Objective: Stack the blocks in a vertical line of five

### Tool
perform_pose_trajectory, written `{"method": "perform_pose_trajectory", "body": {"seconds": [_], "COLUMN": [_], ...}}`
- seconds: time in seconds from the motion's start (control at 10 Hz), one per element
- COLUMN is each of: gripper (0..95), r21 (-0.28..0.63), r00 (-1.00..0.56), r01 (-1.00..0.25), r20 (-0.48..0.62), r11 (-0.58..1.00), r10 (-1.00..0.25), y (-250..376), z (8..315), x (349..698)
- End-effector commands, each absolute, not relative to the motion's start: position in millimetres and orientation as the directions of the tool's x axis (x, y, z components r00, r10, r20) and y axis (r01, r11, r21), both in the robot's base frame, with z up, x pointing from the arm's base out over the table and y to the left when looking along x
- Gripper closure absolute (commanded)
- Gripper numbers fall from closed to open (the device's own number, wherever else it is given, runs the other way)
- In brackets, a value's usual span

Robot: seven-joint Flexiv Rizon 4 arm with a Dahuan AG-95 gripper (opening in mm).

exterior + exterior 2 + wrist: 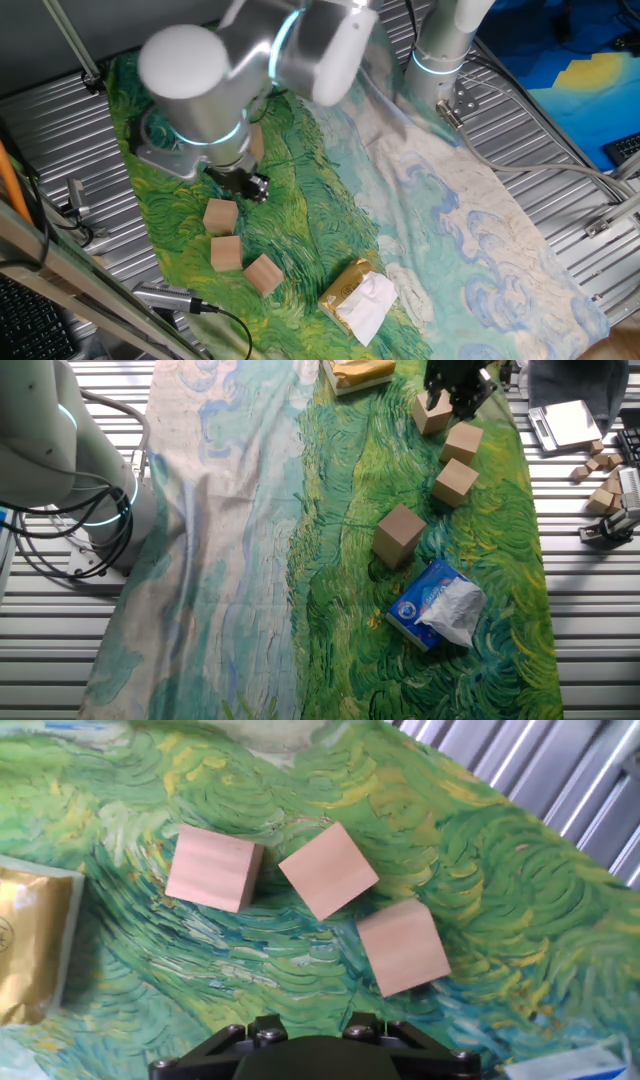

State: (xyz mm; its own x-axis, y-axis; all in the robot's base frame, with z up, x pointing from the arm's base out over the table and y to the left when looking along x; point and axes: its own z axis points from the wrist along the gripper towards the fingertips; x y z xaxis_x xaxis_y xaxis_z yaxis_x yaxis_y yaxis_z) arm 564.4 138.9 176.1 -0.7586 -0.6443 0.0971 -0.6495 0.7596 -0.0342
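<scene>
Several tan wooden blocks lie on the green painted cloth. Three form a loose row: block (431,413), block (462,442) and block (455,482). A further block (399,534) stands apart, nearer the blue packet. The hand view looks down on the three: block (213,870), block (328,870) and block (403,947). None sits on another. My gripper (455,398) hovers above the end of the row, its fingers apart and holding nothing. In the first fixed view the gripper (248,187) hangs well above the block (221,216).
A gold packet with white tissue (358,297) lies beside the row's end. A blue-and-white soft packet (437,603) lies near the lone block. Small wooden pieces (603,478) and a scale (566,422) sit on the metal slats beyond the cloth's edge.
</scene>
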Motion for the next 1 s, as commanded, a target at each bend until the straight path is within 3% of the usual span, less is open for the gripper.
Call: {"method": "perform_pose_trajectory", "body": {"seconds": [0.1,0.5,1.0], "gripper": [57.0,57.0,57.0], "r21": [-0.071,-0.101,-0.103], "r00": [-0.619,-0.513,-0.441], "r01": [-0.785,-0.855,-0.894], "r20": [0.075,0.017,0.027], "r11": [0.615,0.509,0.436], "r10": [-0.782,-0.858,-0.897], "y": [139.7,139.7,139.7], "z": [175.6,175.6,175.6], "x": [566.5,566.5,566.5]}}
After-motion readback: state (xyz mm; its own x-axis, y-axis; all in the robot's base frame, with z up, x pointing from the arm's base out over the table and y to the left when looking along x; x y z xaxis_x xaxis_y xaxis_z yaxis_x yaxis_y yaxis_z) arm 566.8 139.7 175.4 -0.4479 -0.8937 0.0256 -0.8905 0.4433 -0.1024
